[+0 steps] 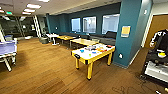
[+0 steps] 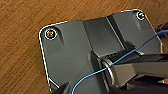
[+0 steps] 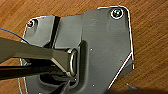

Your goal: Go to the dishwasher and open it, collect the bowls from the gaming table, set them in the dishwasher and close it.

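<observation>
The gaming table, a long white top with a yellow edge and yellow legs, stands in the middle of the head view a few metres ahead, against a teal wall column. Several small bright things lie on it. Among them are a blue bowl near its front end and another blue one further along. Red and orange items at its far end are too small to tell apart. The dishwasher is out of view. Both wrist views look down past the robot's dark plate onto wooden floor.
The teal column stands right of the table. Yellow-topped tables and a white table stand behind. A blue-topped table is at the left. Dark equipment is at the right. Cables lie on the floor.
</observation>
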Controlling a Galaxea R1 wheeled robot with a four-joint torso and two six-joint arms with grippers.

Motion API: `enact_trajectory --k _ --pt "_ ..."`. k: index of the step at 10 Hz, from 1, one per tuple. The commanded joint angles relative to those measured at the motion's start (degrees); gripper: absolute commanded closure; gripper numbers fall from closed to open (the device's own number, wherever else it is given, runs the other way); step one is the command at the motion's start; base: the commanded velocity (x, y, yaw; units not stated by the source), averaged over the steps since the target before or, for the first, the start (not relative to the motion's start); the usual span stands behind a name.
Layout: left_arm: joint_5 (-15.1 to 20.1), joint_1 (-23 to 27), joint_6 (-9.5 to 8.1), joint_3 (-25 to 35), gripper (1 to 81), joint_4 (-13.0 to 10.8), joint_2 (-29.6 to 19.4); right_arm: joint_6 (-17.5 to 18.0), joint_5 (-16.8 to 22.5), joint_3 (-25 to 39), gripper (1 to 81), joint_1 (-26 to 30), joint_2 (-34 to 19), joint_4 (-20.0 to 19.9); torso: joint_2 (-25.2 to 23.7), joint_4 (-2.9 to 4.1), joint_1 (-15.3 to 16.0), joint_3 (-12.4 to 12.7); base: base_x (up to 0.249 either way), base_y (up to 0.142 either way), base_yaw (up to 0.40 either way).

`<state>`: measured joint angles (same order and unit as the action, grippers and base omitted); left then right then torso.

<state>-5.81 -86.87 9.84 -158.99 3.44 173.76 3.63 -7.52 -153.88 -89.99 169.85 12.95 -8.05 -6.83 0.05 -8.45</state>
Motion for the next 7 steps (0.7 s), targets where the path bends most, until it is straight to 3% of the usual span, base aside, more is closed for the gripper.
enact_trajectory --k 1,7 --pt "2.8 2.9 0.27 -0.1 1.0 0.1 -0.4 -0.2 2.5 -0.1 1.0 2.8 -0.2 0.1 0.0 0.0 0.0 0.0 0.134 0.0 0.0" --pt "2.8 2.9 0.27 -0.1 1.0 -0.1 -0.3 -0.2 2.4 -0.1 1.0 2.7 -0.1 -0.1 0.0 0.0 0.0 0.0 0.125 0.0 0.0"
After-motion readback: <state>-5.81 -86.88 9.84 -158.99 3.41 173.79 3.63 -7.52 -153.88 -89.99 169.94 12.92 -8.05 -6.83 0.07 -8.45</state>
